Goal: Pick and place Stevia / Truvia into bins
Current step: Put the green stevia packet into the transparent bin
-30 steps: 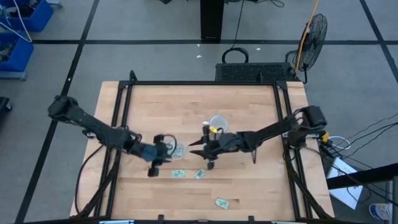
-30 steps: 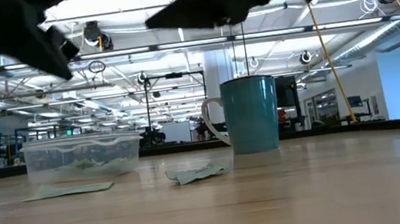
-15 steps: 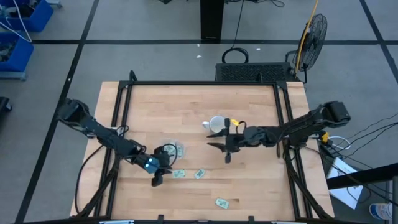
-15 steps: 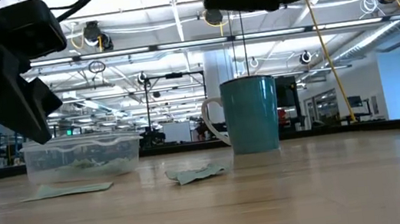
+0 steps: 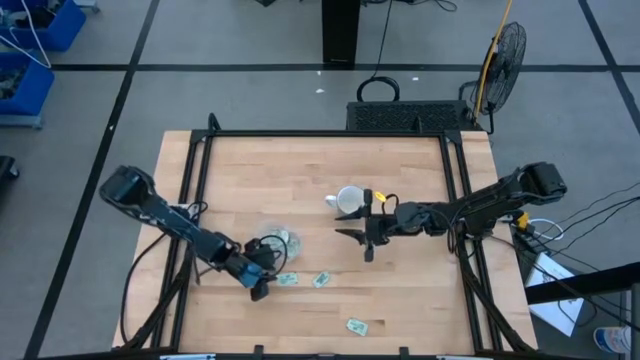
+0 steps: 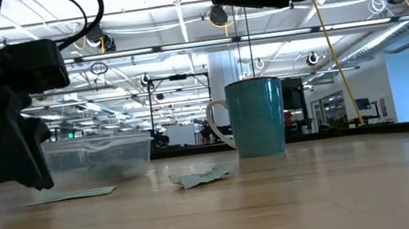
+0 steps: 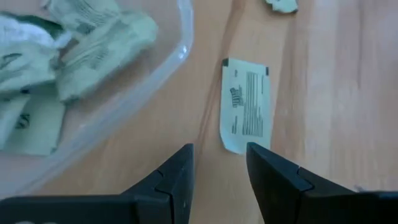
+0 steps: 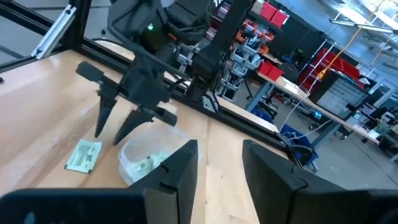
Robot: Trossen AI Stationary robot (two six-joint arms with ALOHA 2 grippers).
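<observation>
The clear bin (image 5: 272, 243) holds several pale green packets (image 7: 74, 37). One flat packet (image 7: 245, 106) lies on the wood just beside the bin. My left gripper (image 7: 219, 152) is open and hovers low over the table, its fingertips at that packet's near end without touching it. It also shows low beside the bin in the low view (image 6: 19, 147). Two more packets (image 5: 321, 280) (image 5: 357, 326) lie to the right of it, one of them farther toward the near edge. My right gripper (image 5: 365, 240) is open and empty, held up beside the mug (image 5: 350, 200).
The mug (image 6: 256, 115) stands upright behind the packets, to the right of the bin (image 6: 99, 156). A crumpled packet (image 6: 201, 178) lies in front of it. A black frame rail (image 5: 190, 200) runs along the table's sides.
My left gripper has moved from above the bin toward the table's near edge and come down close to the table beside the flat packet. My right gripper has drawn back from the bin toward the table's right edge, then kept still.
</observation>
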